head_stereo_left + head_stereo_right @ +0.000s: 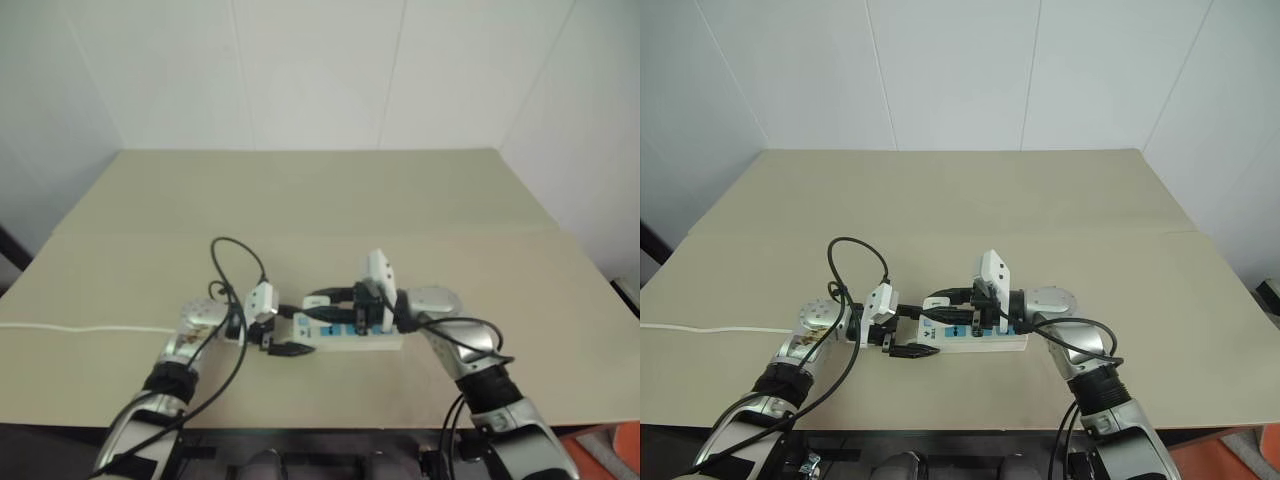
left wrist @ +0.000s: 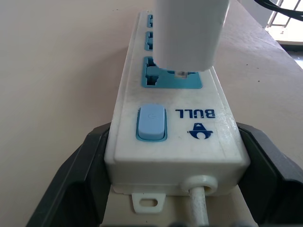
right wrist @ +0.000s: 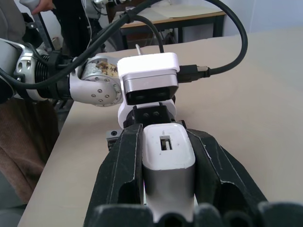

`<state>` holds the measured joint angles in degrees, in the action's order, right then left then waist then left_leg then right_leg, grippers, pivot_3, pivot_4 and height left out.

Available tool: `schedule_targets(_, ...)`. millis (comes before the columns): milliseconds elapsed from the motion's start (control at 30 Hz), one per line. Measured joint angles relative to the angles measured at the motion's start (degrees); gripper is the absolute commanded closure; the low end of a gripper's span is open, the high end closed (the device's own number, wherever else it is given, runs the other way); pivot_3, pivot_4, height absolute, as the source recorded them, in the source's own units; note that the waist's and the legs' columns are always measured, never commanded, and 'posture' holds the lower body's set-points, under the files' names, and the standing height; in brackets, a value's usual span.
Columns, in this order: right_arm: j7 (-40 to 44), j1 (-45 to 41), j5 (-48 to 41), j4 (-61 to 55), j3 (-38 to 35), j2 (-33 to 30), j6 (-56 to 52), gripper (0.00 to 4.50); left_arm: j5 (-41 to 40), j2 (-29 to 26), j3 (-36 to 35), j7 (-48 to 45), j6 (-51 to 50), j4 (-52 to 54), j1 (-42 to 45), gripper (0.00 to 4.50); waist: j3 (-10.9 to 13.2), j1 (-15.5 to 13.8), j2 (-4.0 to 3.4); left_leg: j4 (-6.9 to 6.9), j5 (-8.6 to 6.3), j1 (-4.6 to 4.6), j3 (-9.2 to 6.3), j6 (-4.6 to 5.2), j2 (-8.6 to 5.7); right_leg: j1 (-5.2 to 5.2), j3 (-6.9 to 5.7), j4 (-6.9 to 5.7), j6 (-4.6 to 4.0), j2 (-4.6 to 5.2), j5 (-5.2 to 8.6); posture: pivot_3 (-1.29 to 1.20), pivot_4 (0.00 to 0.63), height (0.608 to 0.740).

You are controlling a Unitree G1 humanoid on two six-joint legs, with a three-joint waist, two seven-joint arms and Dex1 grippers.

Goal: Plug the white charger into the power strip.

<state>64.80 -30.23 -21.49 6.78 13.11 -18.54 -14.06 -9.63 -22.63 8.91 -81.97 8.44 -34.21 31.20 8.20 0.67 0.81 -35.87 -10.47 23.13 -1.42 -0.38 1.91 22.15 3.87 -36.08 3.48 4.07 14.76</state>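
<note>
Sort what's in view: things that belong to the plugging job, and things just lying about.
Job:
- white charger, in the right gripper
- power strip, clamped at its switch end by the left gripper

Lying about:
- white cord across the table
- background desk

The brand "BULL" is being displayed in blue capitals on the white top face of the power strip [image 2: 175, 137], beside its blue switch [image 2: 151, 123], with a small blue emblem [image 2: 200, 132] printed alongside. No other lettering is being shown legibly.
</note>
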Motion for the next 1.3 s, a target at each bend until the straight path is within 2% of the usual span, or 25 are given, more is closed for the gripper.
schedule_targets(400,0.9,-3.0,1.8,8.5,-1.0,0.2,6.1,3.32,-0.1,-0.3,0.0,0.2,-1.0,1.1,-0.5,1.23,0.0,0.1,0.0,0.01,0.0,-0.01,0.0,0.0,0.01,0.0,0.0,0.01,-0.01,0.0,0.0,0.0,0.15,0.74)
schedule_targets(1300,2.7,-1.2,2.5,6.6,-1.3,-0.1,5.9,3.32,-0.3,-0.7,0.0,0.0,-1.2,1.8,-0.9,1.23,0.0,0.2,0.01,0.05,0.0,0.02,0.0,0.0,0.04,0.05,0.01,0.02,-0.06,-0.04,-0.03,0.0,0.15,0.74)
